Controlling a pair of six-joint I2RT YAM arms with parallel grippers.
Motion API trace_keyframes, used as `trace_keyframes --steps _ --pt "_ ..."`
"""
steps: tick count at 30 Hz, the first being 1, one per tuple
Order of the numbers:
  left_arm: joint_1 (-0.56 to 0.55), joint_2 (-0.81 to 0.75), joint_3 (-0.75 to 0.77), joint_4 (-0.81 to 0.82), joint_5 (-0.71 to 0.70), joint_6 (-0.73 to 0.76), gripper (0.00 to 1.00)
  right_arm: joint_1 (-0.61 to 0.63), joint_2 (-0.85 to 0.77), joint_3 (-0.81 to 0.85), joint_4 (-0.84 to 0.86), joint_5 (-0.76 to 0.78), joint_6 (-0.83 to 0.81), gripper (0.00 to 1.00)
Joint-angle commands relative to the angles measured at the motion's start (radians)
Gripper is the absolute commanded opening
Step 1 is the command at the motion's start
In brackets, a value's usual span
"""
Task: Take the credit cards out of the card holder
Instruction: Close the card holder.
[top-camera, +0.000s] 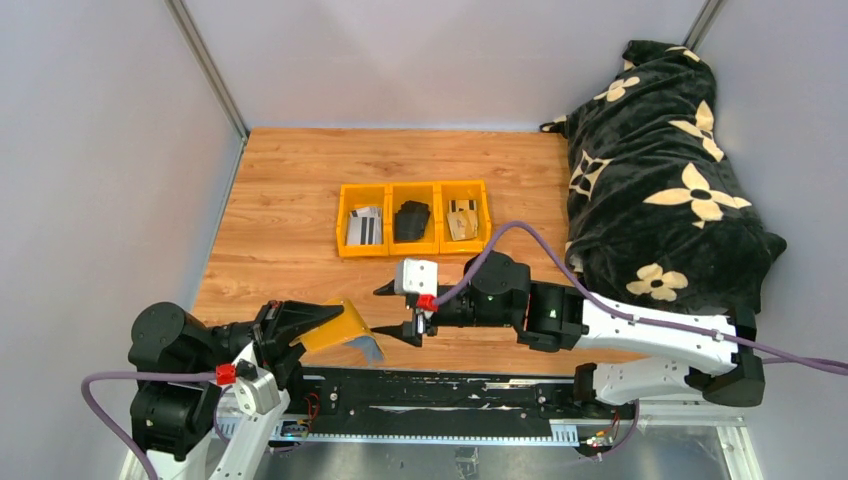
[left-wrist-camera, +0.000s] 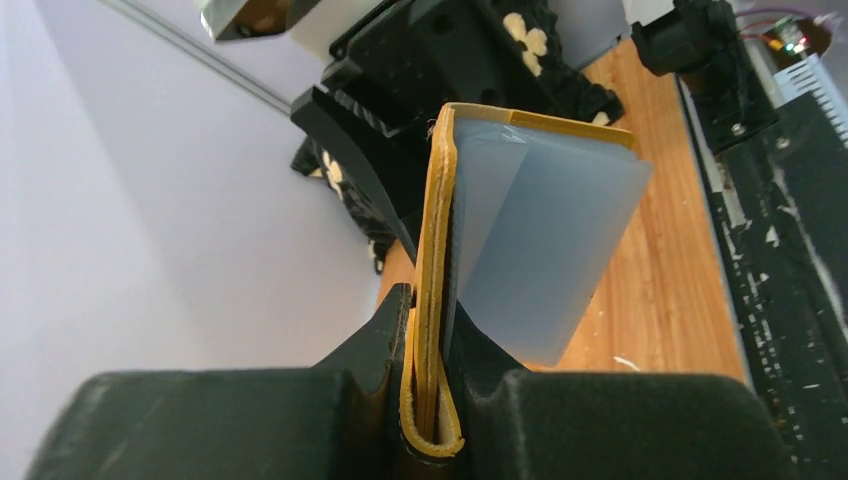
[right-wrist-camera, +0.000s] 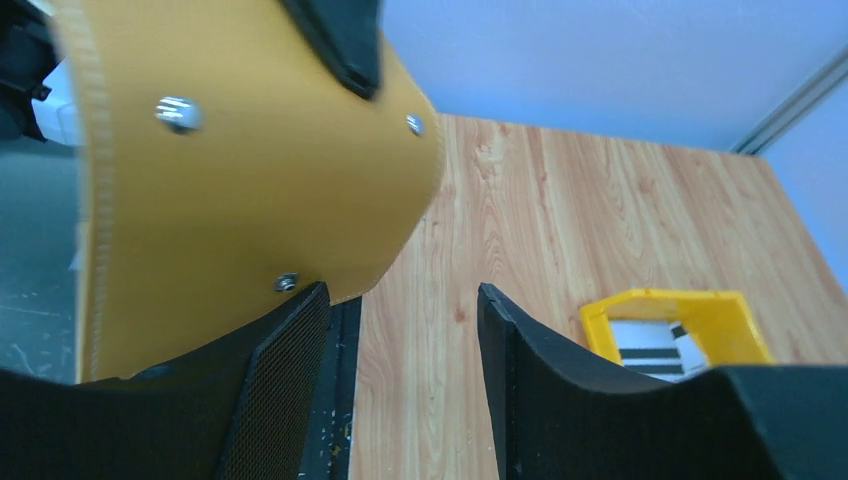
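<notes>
My left gripper (top-camera: 325, 322) is shut on the mustard-yellow card holder (top-camera: 346, 324) and holds it above the table's near edge. In the left wrist view my left gripper (left-wrist-camera: 432, 322) clamps the folded edge of the card holder (left-wrist-camera: 437, 250), and its grey-blue inner sleeves (left-wrist-camera: 545, 245) fan open to the right. I cannot tell if a card is inside. My right gripper (top-camera: 393, 312) is open and empty just right of the holder. In the right wrist view the right gripper (right-wrist-camera: 402, 335) faces the holder's outer cover (right-wrist-camera: 250, 180). Pale striped credit cards (top-camera: 364, 227) lie in the left bin.
Three joined yellow bins (top-camera: 413, 186) stand mid-table; the middle holds a black folded item (top-camera: 411, 220), the right holds tan flat items (top-camera: 462, 218). The left bin shows in the right wrist view (right-wrist-camera: 700, 305). A black flowered cloth bundle (top-camera: 660, 170) fills the right side.
</notes>
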Motion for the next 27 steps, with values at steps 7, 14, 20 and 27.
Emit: trace_keyframes --steps 7,14,20,27 --pt "0.006 0.012 -0.018 0.008 0.054 -0.194 0.0 0.162 0.021 0.093 0.075 0.113 -0.221 0.61" --pt "0.006 0.006 -0.03 0.009 0.059 -0.231 0.0 0.248 0.059 0.151 0.046 0.111 -0.293 0.55" --pt "0.006 0.002 -0.027 0.009 0.061 -0.24 0.0 0.282 0.063 0.169 0.028 0.119 -0.319 0.54" --pt "0.006 -0.002 -0.031 0.01 0.067 -0.248 0.0 0.286 0.051 0.169 0.107 0.141 -0.31 0.34"
